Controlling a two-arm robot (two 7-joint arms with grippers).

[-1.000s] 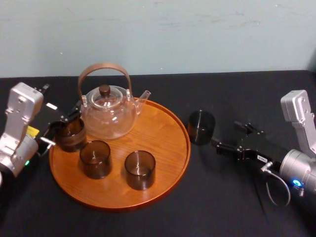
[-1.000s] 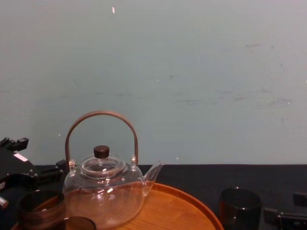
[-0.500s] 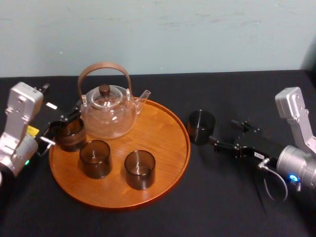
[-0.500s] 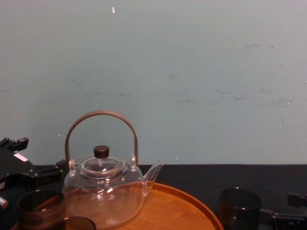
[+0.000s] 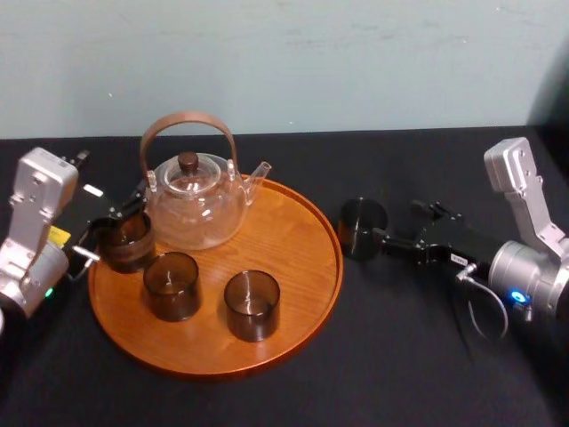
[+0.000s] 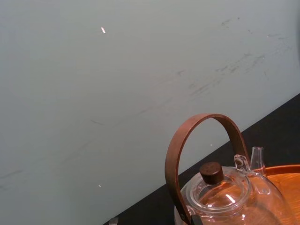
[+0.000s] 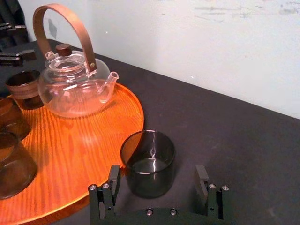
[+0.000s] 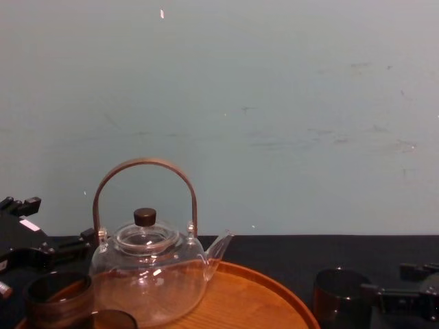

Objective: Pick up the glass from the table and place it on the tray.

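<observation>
The right gripper (image 5: 397, 222) has slid closer to the glass (image 5: 360, 228) than half a second ago; its fingers (image 7: 112, 180) are spread open, just short of the glass, not clamped on it; the glass stands upright on the table (image 5: 400, 356), unmoved, just off the right rim of the tray (image 5: 298, 222); the left gripper (image 5: 111, 225) stays at the tray's left rim, and it grips nothing.

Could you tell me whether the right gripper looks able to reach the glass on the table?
Probably yes: the right gripper is open, its fingers just short of the glass on the table, nothing between. The tray rim lies close beside it. The left gripper rests at the tray's left.
</observation>
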